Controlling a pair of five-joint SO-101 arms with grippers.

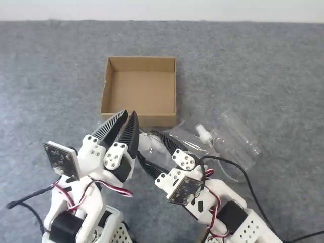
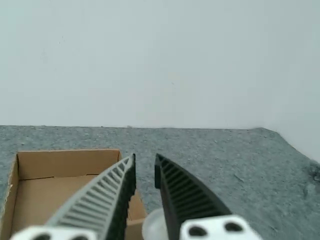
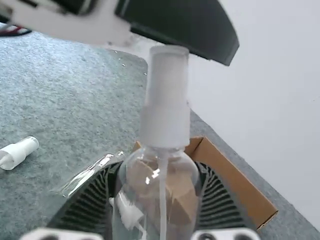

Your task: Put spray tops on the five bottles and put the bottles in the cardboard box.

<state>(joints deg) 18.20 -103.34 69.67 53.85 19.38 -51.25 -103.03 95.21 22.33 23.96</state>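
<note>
Right gripper (image 3: 159, 172): clamped round the body of a clear bottle (image 3: 160, 200), neck pointing up, held just short of the cardboard box (image 1: 142, 61).
White spray top (image 3: 166, 100): sitting on the neck, dip tube down inside. Depth of seating not readable.
Left gripper (image 2: 145, 161): right over the top, jaws parted by a narrow gap, nothing made out between them.
Box: nothing inside, 0 of 5.
Other clear bottles (image 1: 235, 142): lying in a heap on the grey mat (image 1: 50, 76) beside the right arm, count unclear. At least 2 loose spray tops (image 3: 17, 152) lying near them.

Step in hand, by judgement: seating and tightening the top.
- Keep the right grip firm on the body, neck left free.
- Widen the left jaws enough to take the collar, not the nozzle.
- Come down square to the bottle's axis.
- Turn or press without tilting; a cocked top likely to cross-thread or pop off.
- Watch for slip in the ribbed pads; clear plastic probably slick and light.
- Release left first, then lift over the box wall.
</note>
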